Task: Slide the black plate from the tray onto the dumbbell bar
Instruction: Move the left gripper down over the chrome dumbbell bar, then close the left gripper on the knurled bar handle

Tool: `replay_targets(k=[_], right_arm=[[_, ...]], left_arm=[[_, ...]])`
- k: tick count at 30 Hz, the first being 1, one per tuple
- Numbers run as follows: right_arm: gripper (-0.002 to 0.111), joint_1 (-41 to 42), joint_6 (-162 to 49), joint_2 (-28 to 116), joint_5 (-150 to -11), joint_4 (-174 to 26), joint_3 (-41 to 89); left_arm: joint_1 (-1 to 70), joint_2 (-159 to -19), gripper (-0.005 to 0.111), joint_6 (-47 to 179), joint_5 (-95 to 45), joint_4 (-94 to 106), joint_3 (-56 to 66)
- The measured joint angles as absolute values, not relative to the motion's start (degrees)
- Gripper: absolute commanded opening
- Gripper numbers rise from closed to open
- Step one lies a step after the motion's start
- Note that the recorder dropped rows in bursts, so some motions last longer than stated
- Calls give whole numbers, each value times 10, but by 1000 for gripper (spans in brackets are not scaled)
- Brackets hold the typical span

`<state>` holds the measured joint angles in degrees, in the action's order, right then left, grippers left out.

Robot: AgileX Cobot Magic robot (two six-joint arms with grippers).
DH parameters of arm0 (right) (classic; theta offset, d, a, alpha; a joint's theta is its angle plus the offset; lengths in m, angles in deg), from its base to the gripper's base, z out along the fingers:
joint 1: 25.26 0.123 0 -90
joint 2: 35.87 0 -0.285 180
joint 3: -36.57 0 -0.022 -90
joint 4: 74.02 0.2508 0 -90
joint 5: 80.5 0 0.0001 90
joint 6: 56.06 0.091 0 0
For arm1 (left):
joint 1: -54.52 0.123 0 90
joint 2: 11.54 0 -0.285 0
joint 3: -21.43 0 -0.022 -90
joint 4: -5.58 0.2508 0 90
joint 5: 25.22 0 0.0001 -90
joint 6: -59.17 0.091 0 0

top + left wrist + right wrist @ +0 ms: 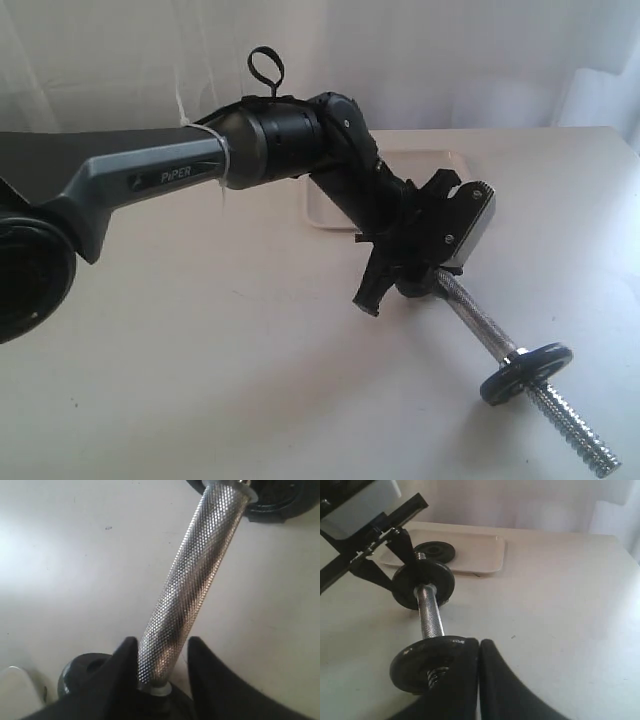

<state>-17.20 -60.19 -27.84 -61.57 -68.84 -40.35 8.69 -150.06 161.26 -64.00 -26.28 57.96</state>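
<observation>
The left tool [162, 641] straddles the long knurled chrome steel dumbbell bar [195, 580] near its middle. Its jaws stand parted, with a slit of counter showing on one side of the steel, so it surrounds the bar without clamping it.

Behind that arm, toward the far edge of the pale counter [200, 380], lies the shallow white rectangular plastic tray [487, 555]. In it the small round matte black iron plate [435, 551] lies flat, hole up, clear of the rim.

Two like discs are already on the bar: an inner black disc [422, 585] just beside the left tool, and an outer black disc [420, 662] near the threaded end that points toward the counter's near right corner. The right tool [480, 641] is held well away from that outer disc, pointing nearly level, jaws pressed together on nothing.

The plate looks dense for its size and fully rigid, and its dull finish should give fair friction. Lying flat, it offers little to pinch. One finger through the centre hole and one outside the edge looks the surest hold. The hole appears barely wider than the bar, so the plate would need squaring to the axis, and the threads may snag it. The round bar may roll unless it is steadied.
</observation>
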Motion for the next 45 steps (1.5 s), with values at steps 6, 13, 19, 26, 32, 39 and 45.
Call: replay_targets(k=[6, 13, 19, 26, 32, 39, 45], right_arm=[[0, -172, -602, -278, -616, -688, -404], [0, -172, -602, -278, -616, -688, -404], [0, -172, -602, -278, -616, -688, -404], [0, -172, -602, -278, -616, -688, -404], [0, -172, -602, -278, -616, -688, -404], [0, -172, -602, -278, -616, -688, -404], [0, -172, -602, -278, -616, -688, -404]], left_arm=[[84, -1514, 74, 1640, -627, -281, 580], [73, -1535, 74, 1681, -589, -280, 580], [58, -1549, 68, 1704, -573, -280, 580], [52, -1558, 65, 1706, -560, -288, 580], [47, -1564, 11, 1708, -546, -294, 582], [44, -1564, 0, 1666, -547, -285, 584], [44, -1562, 0, 1554, -554, -243, 586]])
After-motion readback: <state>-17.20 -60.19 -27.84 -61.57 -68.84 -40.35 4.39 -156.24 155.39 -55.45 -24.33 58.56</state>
